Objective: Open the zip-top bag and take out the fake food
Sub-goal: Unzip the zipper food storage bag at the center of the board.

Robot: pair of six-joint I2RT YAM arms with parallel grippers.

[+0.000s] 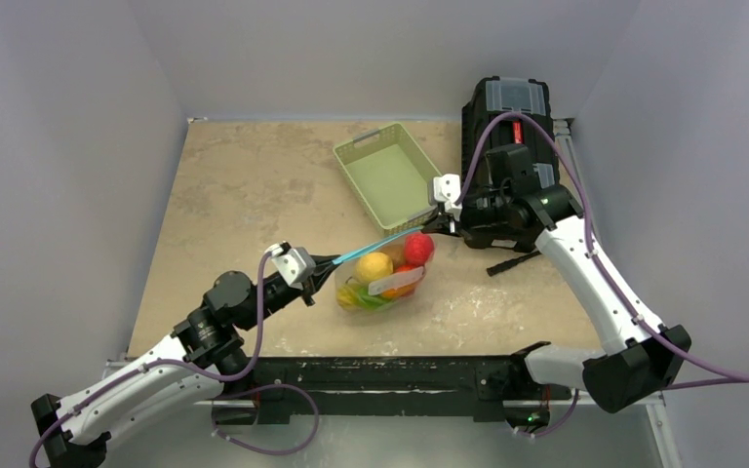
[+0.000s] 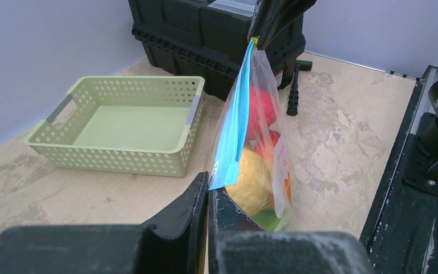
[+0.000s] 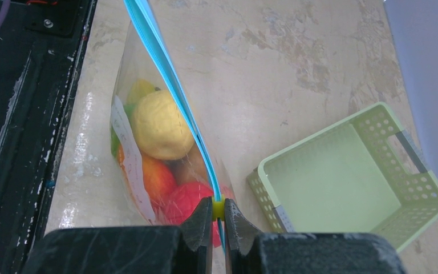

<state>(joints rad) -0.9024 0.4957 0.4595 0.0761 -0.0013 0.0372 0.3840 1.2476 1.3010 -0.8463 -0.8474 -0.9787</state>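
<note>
- while the clear crinkly plastic zip-top bag is hanging low over the front middle of the beige table, its teal-blue zip strip is stretching taut between both grippers.
- the left gripper is pinching one end of the strip, jaws almost together; the right gripper is clamping narrowly on the small yellow slider at the other end.
- the film is looking thin, soft and slippery, in my judgement, and the glossy plastic fake food is weighing the bottom down, so the stiffer strip is offering the safer hold.
- the pale green perforated plastic basket is standing just behind the bag, the black toolbox is sitting behind the right gripper, and a small black tool is lying nearby; nothing is blocking the strip.
</note>
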